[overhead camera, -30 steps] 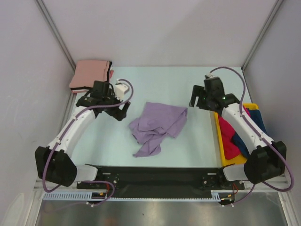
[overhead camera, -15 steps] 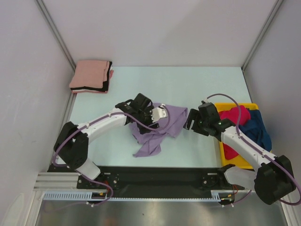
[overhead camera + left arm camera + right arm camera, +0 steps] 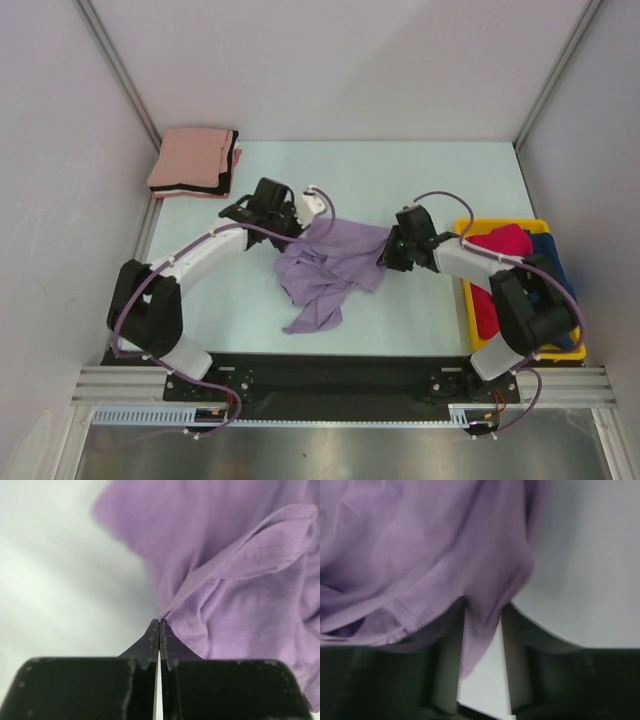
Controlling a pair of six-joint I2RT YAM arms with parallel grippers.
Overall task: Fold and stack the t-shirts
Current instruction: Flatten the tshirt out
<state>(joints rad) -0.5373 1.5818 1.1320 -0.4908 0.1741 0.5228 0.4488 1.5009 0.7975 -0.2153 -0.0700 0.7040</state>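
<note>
A crumpled lavender t-shirt (image 3: 335, 265) lies in the middle of the pale table (image 3: 420, 180). My left gripper (image 3: 308, 224) sits at its upper left edge. In the left wrist view the jaws (image 3: 160, 623) are pressed together, pinching a fold of the lavender cloth (image 3: 235, 580). My right gripper (image 3: 386, 254) is at the shirt's right edge. In the right wrist view it (image 3: 483, 612) stands with a gap, and a corner of the lavender cloth (image 3: 410, 545) hangs between the fingers (image 3: 451, 650).
A folded salmon pink t-shirt (image 3: 188, 158) lies on a black one (image 3: 229, 172) at the back left corner. At the right, a yellow bin (image 3: 468, 295) holds a red t-shirt (image 3: 500, 243) and a dark blue one (image 3: 556, 278). Grey walls enclose the table.
Both arms swung in from the table's sides to the lavender t-shirt. The left jaws closed on its upper left edge. The right jaws narrowed around its right corner.
</note>
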